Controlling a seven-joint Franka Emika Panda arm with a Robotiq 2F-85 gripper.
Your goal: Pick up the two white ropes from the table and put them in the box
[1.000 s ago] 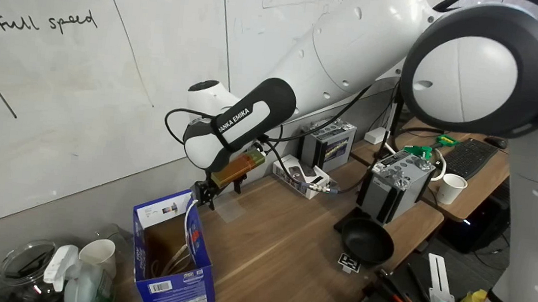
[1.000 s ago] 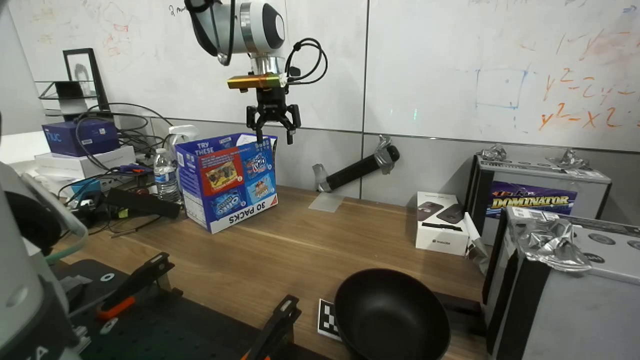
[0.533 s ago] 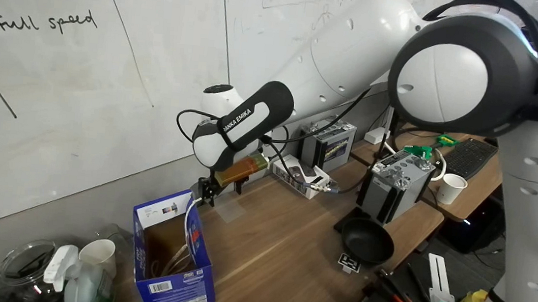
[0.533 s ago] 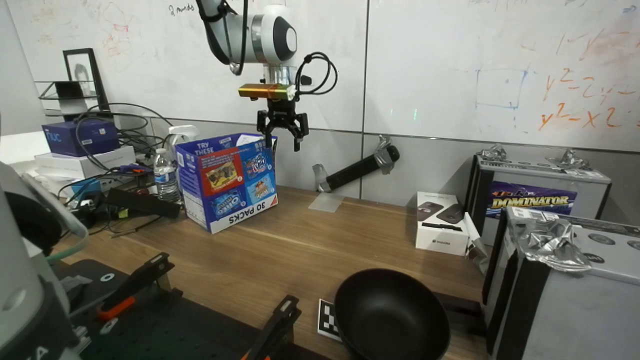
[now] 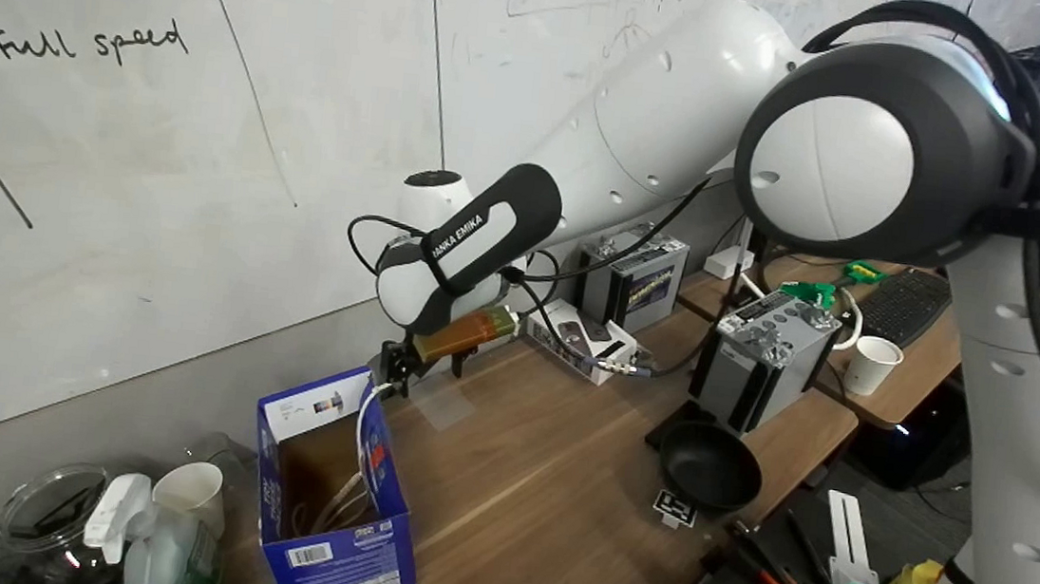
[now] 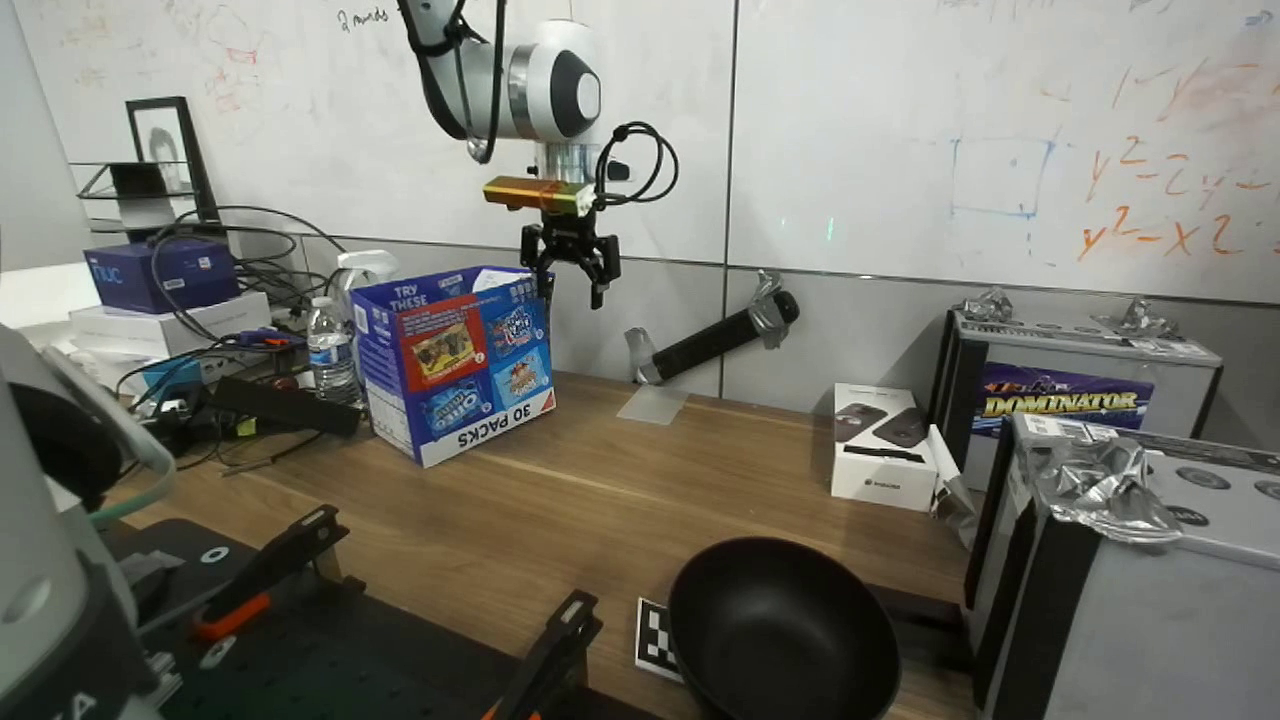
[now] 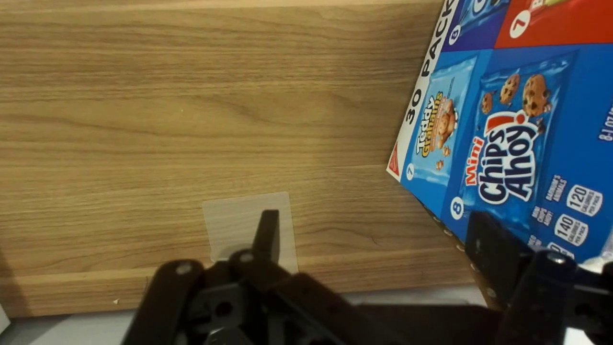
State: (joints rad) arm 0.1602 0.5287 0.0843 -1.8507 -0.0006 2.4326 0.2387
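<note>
The blue box (image 5: 365, 568) stands open-topped on the brown table (image 5: 541, 466); it also shows in an exterior view (image 6: 440, 345) and the wrist view (image 7: 517, 158). White rope (image 5: 359, 444) lies in loops inside it, and one strand rises along the inner wall to the rim beside my gripper. I cannot tell two separate ropes apart. My gripper (image 6: 571, 292) is open, just above and beside the box's back corner. In the wrist view my gripper (image 7: 376, 220) has its fingers wide apart with nothing between them; one finger overlaps the box's side.
A black pan (image 6: 785, 630) sits near the table's front. Grey batteries (image 5: 766, 359) and a white phone box (image 6: 882, 450) stand at one end. A spray bottle (image 5: 161, 548) and a paper cup (image 5: 193, 494) stand beside the box. A whiteboard wall (image 6: 850, 130) is behind.
My gripper has moved down and slightly away from the box, sideways past its rim. It stays open. The box and the rope have not visibly moved.
</note>
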